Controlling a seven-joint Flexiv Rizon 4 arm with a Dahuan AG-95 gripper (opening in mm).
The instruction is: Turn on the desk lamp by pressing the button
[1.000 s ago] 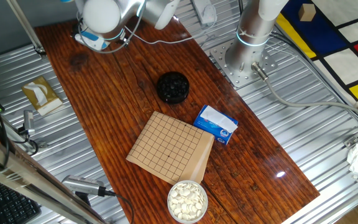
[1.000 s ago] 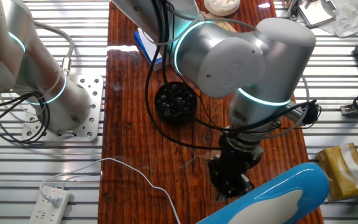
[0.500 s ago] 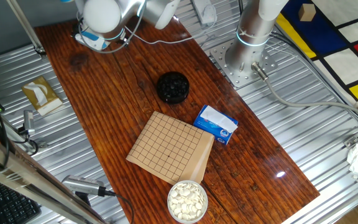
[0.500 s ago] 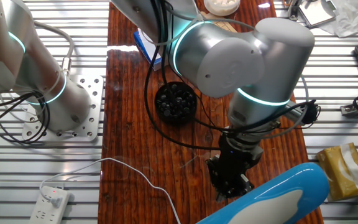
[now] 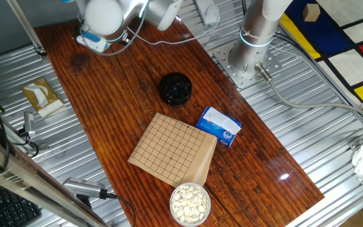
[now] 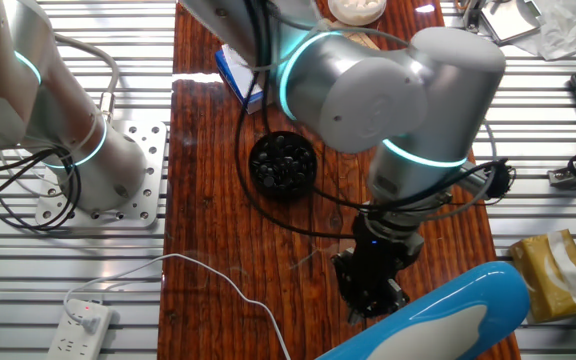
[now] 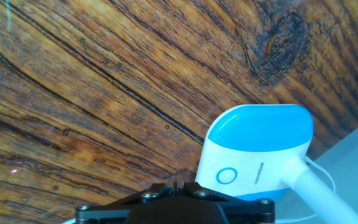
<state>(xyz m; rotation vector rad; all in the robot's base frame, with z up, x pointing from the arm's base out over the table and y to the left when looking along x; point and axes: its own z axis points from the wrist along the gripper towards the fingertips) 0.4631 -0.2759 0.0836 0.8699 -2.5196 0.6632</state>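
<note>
The desk lamp [image 7: 253, 149] base bears a ring symbol and small grey lettering (too small to read)

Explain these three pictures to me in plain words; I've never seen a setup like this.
A grey robot arm works over a wooden table. Two pictures come from fixed cameras on different sides; the third from a camera on the arm's hand, looking down. The arm's gripper hangs near the desk lamp, whose blue-and-white base carries a round button. Nothing is held. Also on the table: a gridded board, a black bowl, a bowl of white pieces and a blue-and-white packet. The fingers are closed.
</note>
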